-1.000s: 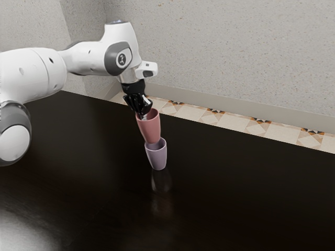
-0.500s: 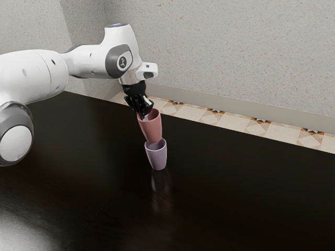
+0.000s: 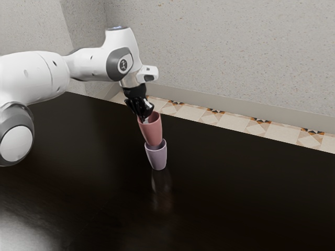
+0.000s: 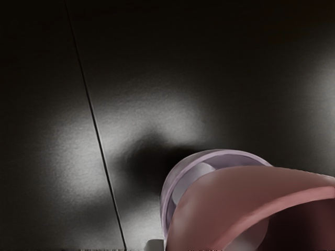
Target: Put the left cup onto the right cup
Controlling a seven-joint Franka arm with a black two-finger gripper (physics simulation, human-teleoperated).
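Dark table carries the purple cup, the pink cup tilted, only its base entering it — stacking is not done yet. The gripper sits at the pink rim — clamped or loose, cannot tell; lowering and withdrawal remain.

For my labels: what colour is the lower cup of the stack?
The lower cup is pale lilac, clearest in the exterior view.

I can read no text, label, brand or number anywhere in these views. The grey cap on the arm's wrist joint carries a small pale mark, but it is too small for me to make out as a letter or sign.
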